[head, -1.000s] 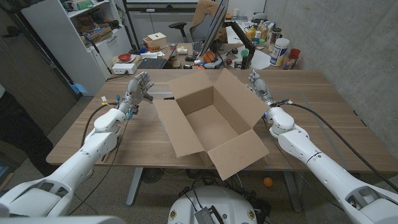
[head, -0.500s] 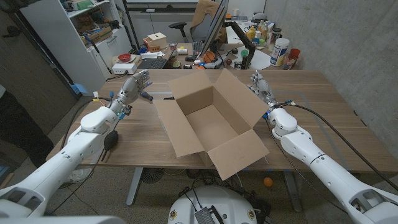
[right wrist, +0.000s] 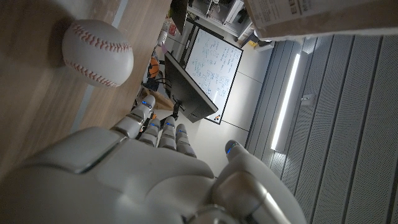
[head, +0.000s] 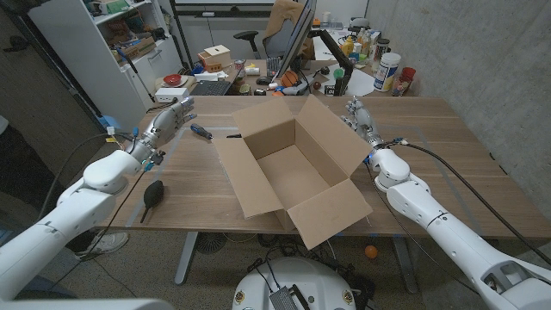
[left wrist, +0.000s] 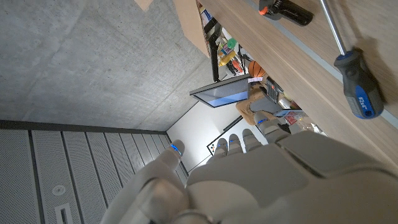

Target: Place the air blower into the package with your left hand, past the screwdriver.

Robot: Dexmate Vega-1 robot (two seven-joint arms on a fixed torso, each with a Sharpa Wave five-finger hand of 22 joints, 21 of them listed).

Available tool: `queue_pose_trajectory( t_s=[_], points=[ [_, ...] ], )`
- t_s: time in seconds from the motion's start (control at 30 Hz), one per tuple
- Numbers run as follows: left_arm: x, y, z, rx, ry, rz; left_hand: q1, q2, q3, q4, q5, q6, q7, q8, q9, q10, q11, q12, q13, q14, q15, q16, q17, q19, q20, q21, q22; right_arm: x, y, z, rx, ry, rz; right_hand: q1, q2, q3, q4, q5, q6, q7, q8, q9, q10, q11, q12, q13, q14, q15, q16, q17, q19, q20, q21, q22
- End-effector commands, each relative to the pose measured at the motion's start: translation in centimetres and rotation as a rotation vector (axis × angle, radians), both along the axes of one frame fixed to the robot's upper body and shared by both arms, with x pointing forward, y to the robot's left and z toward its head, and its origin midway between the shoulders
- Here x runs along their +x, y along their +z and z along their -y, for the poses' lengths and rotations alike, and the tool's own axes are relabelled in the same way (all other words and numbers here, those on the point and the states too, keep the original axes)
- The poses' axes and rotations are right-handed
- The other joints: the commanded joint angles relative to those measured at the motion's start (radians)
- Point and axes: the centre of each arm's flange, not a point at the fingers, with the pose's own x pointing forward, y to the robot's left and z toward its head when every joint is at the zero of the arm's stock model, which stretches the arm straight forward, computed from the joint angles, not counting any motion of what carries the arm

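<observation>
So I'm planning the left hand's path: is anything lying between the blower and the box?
Nothing visible lies on the straight line from the blower to the box; only bare table separates them. The screwdriver lies farther back, near the left hand, off that line. The box's near-left wall stands upright, so the blower must go over it.

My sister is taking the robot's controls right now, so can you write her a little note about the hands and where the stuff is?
Left hand: holds nothing, fingers apart, raised over the table's far left part.
Right hand: holds nothing, beside the box's right flap; a baseball lies near it.
Air blower: on the table near the front left edge, beside the left forearm, untouched.
Screwdriver: on the table between the left hand and the box.
Box: open, mid-table; nothing seen inside.
Done: nothing yet.
Left: grip the blower with the left hand, carry it past the screwdriver, put it in the box.
</observation>
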Motion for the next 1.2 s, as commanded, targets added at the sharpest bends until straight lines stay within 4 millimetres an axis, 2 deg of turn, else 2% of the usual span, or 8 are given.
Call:
queue_pose_trajectory(
  t_s=[0.03,0.23,0.5,0.6,0.87,1.2],
  points=[
    [-5.0,1.0,-2.1,0.091,0.149,0.057,0.006,0.04,0.0,-0.009,0.001,-0.003,-0.012,0.005,0.002,0.002,-0.007,0.006,0.002,0.005,0.001,0.0,0.002,0.0,0.014,-0.006,0.004,0.5,0.9,-0.9,-0.01,0.017,0.015,-0.002,-0.002,0.0,-0.001,0.006,-0.001,0.011,0.006,0.002,0.007,0.007,0.005,0.005,0.0,0.003,0.006,0.002,0.01,0.002,0.007,0.004],
    [-7.0,1.7,-2.7,0.125,0.215,0.076,0.01,0.038,0.001,-0.014,0.001,-0.006,-0.014,0.004,0.002,0.001,-0.015,0.005,0.002,0.003,-0.004,-0.002,0.002,-0.004,0.02,-0.009,0.003,0.6,1.3,-1.1,-0.017,0.023,0.022,-0.002,-0.003,-0.001,-0.002,0.007,-0.001,0.01,0.006,0.002,0.007,0.008,0.005,0.005,0.001,0.003,0.006,0.001,0.01,0.002,0.007,0.004],
    [-9.4,2.7,-2.8,0.184,0.283,0.086,0.017,0.036,0.002,-0.023,-0.001,-0.013,-0.01,0.001,0.002,-0.008,-0.022,0.001,0.003,-0.005,-0.014,-0.005,0.002,-0.006,0.005,-0.012,0.003,0.8,1.7,-0.9,-0.019,0.031,0.025,-0.002,-0.004,-0.002,-0.003,0.008,0.0,0.009,0.006,0.002,0.008,0.009,0.005,0.005,0.003,0.003,0.006,0.001,0.011,0.003,0.007,0.004],
    [-10.3,3.1,-2.5,0.22,0.311,0.088,0.021,0.035,0.003,-0.028,-0.001,-0.019,-0.011,0.0,0.002,-0.014,-0.031,-0.001,0.003,-0.01,-0.017,-0.007,0.001,-0.007,0.002,-0.014,0.003,0.9,1.8,-0.8,-0.021,0.035,0.027,-0.002,-0.005,-0.003,-0.003,0.008,0.001,0.011,0.006,0.002,0.009,0.009,0.005,0.005,0.003,0.003,0.006,0.001,0.012,0.002,0.007,0.004],
    [-13.4,3.8,-1.4,0.323,0.386,0.079,0.031,0.042,0.01,-0.037,-0.002,-0.042,-0.008,-0.006,0.002,-0.03,-0.026,-0.006,0.004,-0.021,-0.019,-0.01,0.001,-0.014,0.003,-0.019,0.003,1.1,2.3,-0.4,-0.025,0.045,0.038,-0.002,-0.005,-0.004,-0.004,0.009,0.002,0.01,0.006,0.002,0.01,0.01,0.005,0.005,0.003,0.003,0.006,0.001,0.013,0.002,0.007,0.004],
    [-17.6,3.9,-0.2,0.422,0.522,0.042,0.041,0.033,0.009,-0.052,-0.007,-0.058,-0.008,-0.006,0.002,-0.037,-0.023,-0.006,0.005,-0.028,-0.013,-0.01,0.001,-0.021,0.019,-0.024,0.002,1.4,2.8,-0.2,-0.032,0.063,0.05,-0.002,-0.006,-0.006,-0.006,0.011,0.004,0.01,0.007,0.002,0.011,0.009,0.005,0.005,0.005,0.003,0.006,0.0,0.014,0.003,0.007,0.004]
  ],
)
